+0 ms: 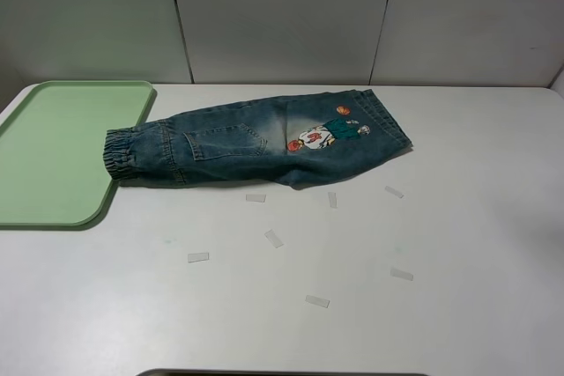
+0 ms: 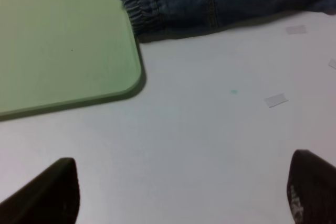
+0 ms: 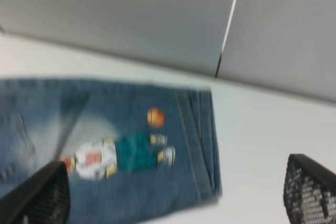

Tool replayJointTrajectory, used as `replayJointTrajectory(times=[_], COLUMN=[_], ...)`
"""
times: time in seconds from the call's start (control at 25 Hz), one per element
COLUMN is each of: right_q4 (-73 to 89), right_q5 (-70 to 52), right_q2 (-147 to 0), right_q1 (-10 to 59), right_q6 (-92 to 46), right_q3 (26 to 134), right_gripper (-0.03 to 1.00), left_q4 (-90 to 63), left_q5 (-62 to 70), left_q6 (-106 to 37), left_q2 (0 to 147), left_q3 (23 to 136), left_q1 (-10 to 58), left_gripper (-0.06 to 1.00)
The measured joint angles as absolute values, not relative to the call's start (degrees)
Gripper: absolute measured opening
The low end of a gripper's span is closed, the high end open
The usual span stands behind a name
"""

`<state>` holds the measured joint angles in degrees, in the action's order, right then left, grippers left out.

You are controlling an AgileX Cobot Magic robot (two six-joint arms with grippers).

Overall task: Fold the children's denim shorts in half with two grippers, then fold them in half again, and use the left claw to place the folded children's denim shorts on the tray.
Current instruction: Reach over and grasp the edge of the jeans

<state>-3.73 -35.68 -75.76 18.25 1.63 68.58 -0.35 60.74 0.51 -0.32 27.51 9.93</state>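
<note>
The children's denim shorts [image 1: 256,140] lie flat on the white table, folded lengthwise, elastic cuff at the left overlapping the green tray's [image 1: 53,147] edge, waistband and cartoon patch [image 1: 328,135] at the right. Only the fingertips of my right gripper show in the exterior view. In the left wrist view the shorts' cuff [image 2: 142,3] lies beside the tray corner [image 2: 68,40]; my left gripper [image 2: 184,195] is open and empty over bare table. In the right wrist view the patch [image 3: 121,153] and waistband [image 3: 202,140] show; my right gripper [image 3: 173,198] is open and empty above them.
Several small white tape strips [image 1: 273,238] lie scattered on the table in front of the shorts, also seen in the left wrist view [image 2: 275,99]. A grey panelled wall [image 1: 282,15] stands behind the table.
</note>
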Motion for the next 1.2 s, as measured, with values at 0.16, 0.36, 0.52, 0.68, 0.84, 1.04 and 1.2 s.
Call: replayJointTrajectory(times=[0.16,0.36,0.52,0.68,0.84,1.04,1.2], right_q4=[-3.5,-1.1,5.3,9.3,10.6,11.5,14.9], right_q5=[-37.2,-36.1,-31.4,-30.0,-32.7,-38.2,-44.2], right_q2=[-80.5,-86.6,-91.4,-97.4,-104.9,-114.7,-122.7], right_q1=[18.2,17.3,14.3,11.2,9.0,6.6,5.8], right_q6=[1.6,-0.9,-6.0,-10.7,-12.1,-12.9,-13.8], right_q3=[68.6,68.6,68.6,72.1,79.3,90.0,99.3], right_gripper=[0.62,0.62,0.62,0.62,0.62,0.62,0.62], left_q4=[-0.4,-0.4,-0.4,-0.4,-0.4,-0.4,-0.5], left_q5=[60.7,60.7,60.7,60.7,60.7,60.7,60.7], left_q6=[0.5,0.5,0.5,0.5,0.5,0.5,0.5], left_q2=[-0.3,-0.3,-0.3,-0.3,-0.3,-0.3,-0.3], left_q3=[27.5,27.5,27.5,27.5,27.5,27.5,27.5], left_q1=[9.9,9.9,9.9,9.9,9.9,9.9,9.9], left_gripper=[0.79,0.79,0.79,0.79,0.79,0.79,0.79])
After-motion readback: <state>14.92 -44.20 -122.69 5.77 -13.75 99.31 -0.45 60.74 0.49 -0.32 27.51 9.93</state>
